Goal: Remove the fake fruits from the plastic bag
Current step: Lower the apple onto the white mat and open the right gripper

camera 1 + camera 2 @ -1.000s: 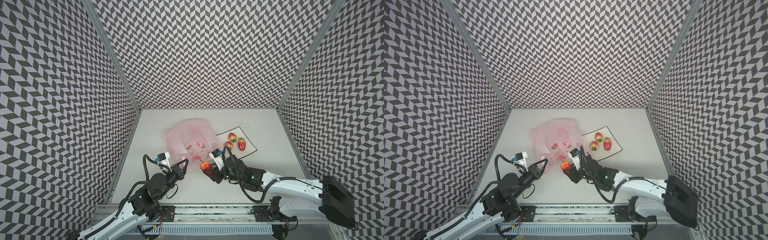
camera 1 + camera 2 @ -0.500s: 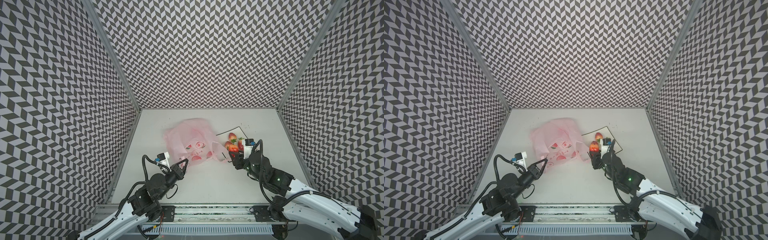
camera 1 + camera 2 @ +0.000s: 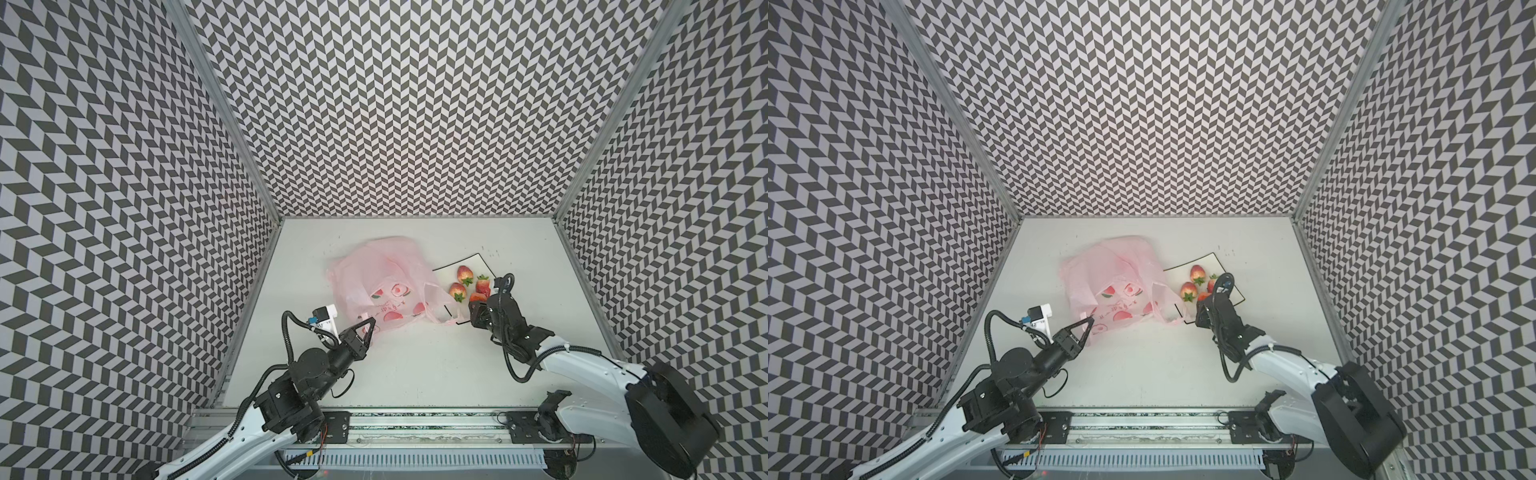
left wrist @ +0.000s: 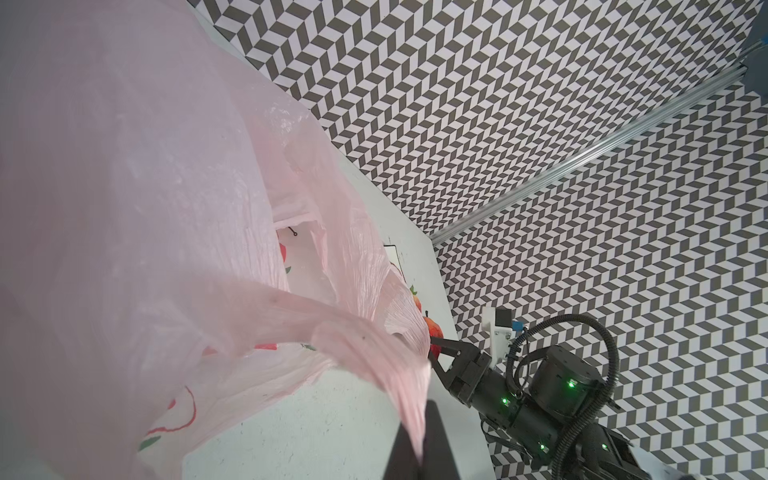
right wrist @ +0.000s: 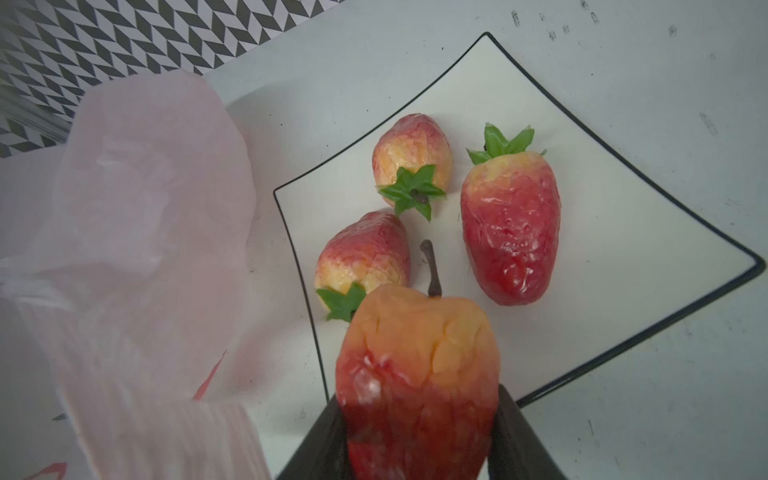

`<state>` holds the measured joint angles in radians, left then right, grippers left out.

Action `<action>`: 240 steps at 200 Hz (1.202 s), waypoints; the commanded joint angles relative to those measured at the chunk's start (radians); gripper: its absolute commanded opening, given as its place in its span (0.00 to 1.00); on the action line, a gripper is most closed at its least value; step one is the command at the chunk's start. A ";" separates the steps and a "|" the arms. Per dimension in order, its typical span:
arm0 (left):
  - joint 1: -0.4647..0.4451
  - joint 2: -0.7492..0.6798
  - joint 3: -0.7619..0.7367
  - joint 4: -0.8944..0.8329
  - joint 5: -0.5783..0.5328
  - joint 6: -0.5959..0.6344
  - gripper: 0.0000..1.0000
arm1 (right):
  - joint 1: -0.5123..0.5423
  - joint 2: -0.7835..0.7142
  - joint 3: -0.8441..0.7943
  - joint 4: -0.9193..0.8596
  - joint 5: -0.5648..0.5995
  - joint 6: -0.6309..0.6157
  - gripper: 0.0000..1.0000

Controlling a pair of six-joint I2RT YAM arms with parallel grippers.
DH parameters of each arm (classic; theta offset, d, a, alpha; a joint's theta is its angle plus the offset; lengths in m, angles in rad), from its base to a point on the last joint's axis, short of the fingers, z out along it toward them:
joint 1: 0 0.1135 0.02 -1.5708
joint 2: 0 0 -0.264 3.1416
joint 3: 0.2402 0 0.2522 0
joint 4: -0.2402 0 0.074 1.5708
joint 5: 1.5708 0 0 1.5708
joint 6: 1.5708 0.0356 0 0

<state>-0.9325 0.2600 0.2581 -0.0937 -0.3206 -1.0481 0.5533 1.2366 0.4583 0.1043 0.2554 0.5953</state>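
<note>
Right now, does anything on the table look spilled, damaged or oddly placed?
Nothing spilled or broken. Three strawberries lie on the plate; the right gripper holds an orange-red fruit above its near edge. The one oddity: the plastic bag overlaps the plate's corner, its handle pinched by the left gripper.

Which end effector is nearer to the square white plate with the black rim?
The right end effector: it holds an orange-red fake fruit over the square white plate's near edge. The left end effector is farther, pinching the pale-pink plastic bag.
</note>
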 commanded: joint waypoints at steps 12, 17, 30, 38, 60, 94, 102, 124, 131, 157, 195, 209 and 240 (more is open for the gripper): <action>0.004 -0.017 0.001 -0.031 -0.023 0.003 0.00 | -0.036 0.101 0.056 0.133 -0.059 -0.006 0.32; 0.004 -0.019 0.001 -0.031 -0.024 0.003 0.00 | -0.042 0.120 0.066 0.131 -0.069 -0.008 0.32; 0.004 -0.023 0.000 -0.035 -0.026 0.003 0.00 | -0.055 0.168 0.085 0.127 -0.086 -0.012 0.32; 0.004 -0.025 0.000 -0.038 -0.028 0.001 0.00 | -0.062 0.190 0.089 0.136 -0.090 -0.011 0.32; 0.003 -0.033 0.000 -0.049 -0.031 -0.001 0.00 | -0.068 0.228 0.089 0.166 -0.075 -0.004 0.34; 0.003 -0.031 0.000 -0.055 -0.035 -0.003 0.00 | -0.069 0.286 0.106 0.177 -0.056 -0.002 0.43; 0.004 -0.029 0.000 -0.055 -0.034 -0.003 0.00 | -0.071 0.295 0.113 0.173 -0.056 -0.003 0.45; 0.004 -0.024 0.003 -0.056 -0.032 -0.006 0.00 | -0.072 0.293 0.118 0.157 -0.056 -0.004 0.55; 0.004 -0.022 0.004 -0.055 -0.032 -0.004 0.00 | -0.071 0.283 0.116 0.148 -0.056 -0.004 0.59; 0.003 -0.012 0.004 -0.047 -0.034 -0.006 0.00 | -0.072 0.210 0.113 0.104 -0.062 0.011 0.69; 0.004 0.011 0.006 -0.024 -0.026 0.000 0.00 | -0.070 0.021 0.119 0.013 -0.084 0.015 0.71; 0.004 0.015 0.007 -0.018 -0.026 0.002 0.00 | -0.069 -0.065 0.121 -0.007 -0.119 0.000 0.68; 0.004 0.016 0.006 -0.006 -0.023 0.005 0.00 | -0.014 -0.246 0.092 0.055 -0.228 -0.072 0.55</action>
<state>-0.9325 0.2745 0.2581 -0.1299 -0.3283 -1.0481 0.4973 1.0985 0.5583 0.1055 0.1188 0.5808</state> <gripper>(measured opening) 0.047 0.584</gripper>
